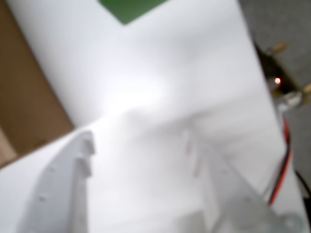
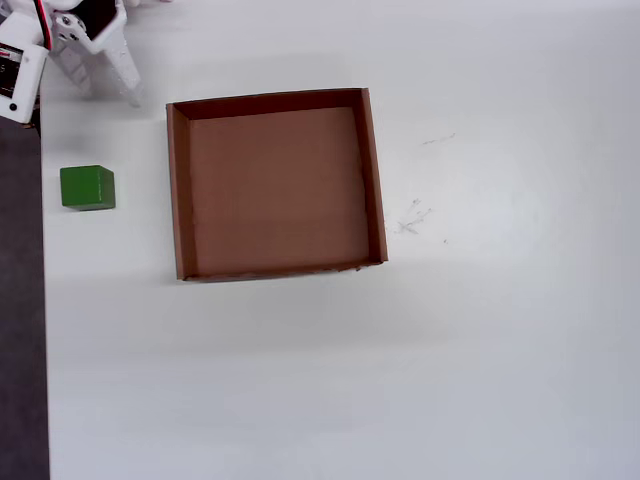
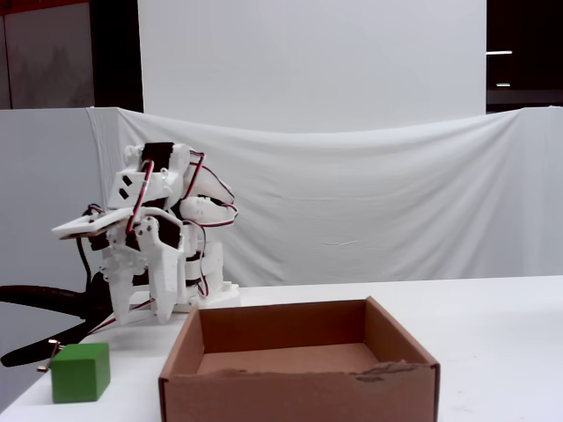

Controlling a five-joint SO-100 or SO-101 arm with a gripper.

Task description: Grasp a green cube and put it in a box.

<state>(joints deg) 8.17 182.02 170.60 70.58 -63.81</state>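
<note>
The green cube [image 2: 87,188] sits flat on the white surface [image 2: 500,350], just left of the box [image 2: 372,170] in the overhead view and apart from it; its edges run parallel to the box walls (no long axis to speak of). The box is upright, open-topped and empty. Beyond the cube, near the box's far left corner, the gripper [image 2: 108,85] hangs with its fingers slightly spread, holding nothing.

A white table [image 2: 400,380] stands before a draped white cloth [image 3: 369,211].
</note>
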